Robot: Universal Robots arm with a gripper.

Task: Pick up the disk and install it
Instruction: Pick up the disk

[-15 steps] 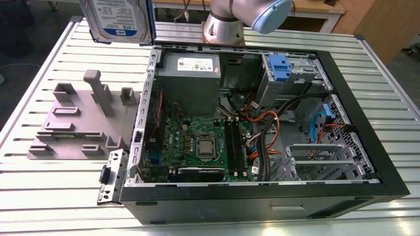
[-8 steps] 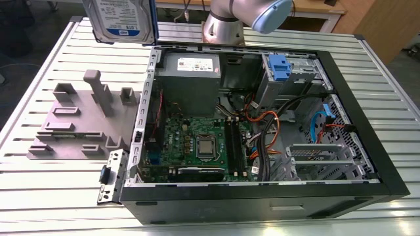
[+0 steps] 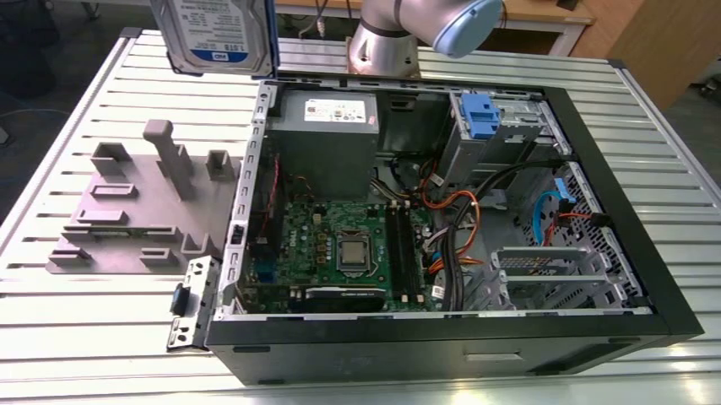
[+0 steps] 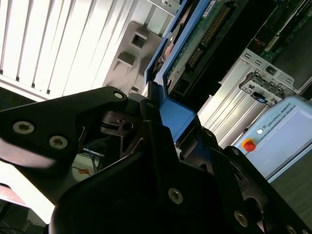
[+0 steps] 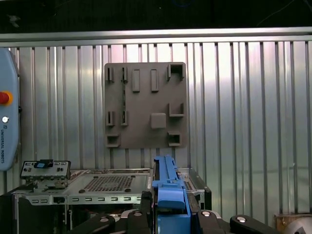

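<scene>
We are seeing the hand (image 5: pixel 169 209) gripping the disk (image 3: pixel 214 34) by its blue carrier (image 5: pixel 168 192); it is hanging at the exterior view's upper left, above the tabletop (image 3: pixel 67 337), outside the computer case (image 3: pixel 451 346).

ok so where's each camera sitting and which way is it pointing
Exterior view: high up, looking down into the open computer case on the table; the arm and the raised disk show at the far side.
First wrist view: on the arm, facing the grey tray squarely, past the gripper.
Second wrist view: on the arm, close along the gripper's fingers.
Shared: both wrist views show the gripper shut on the disk's blue frame.
</scene>
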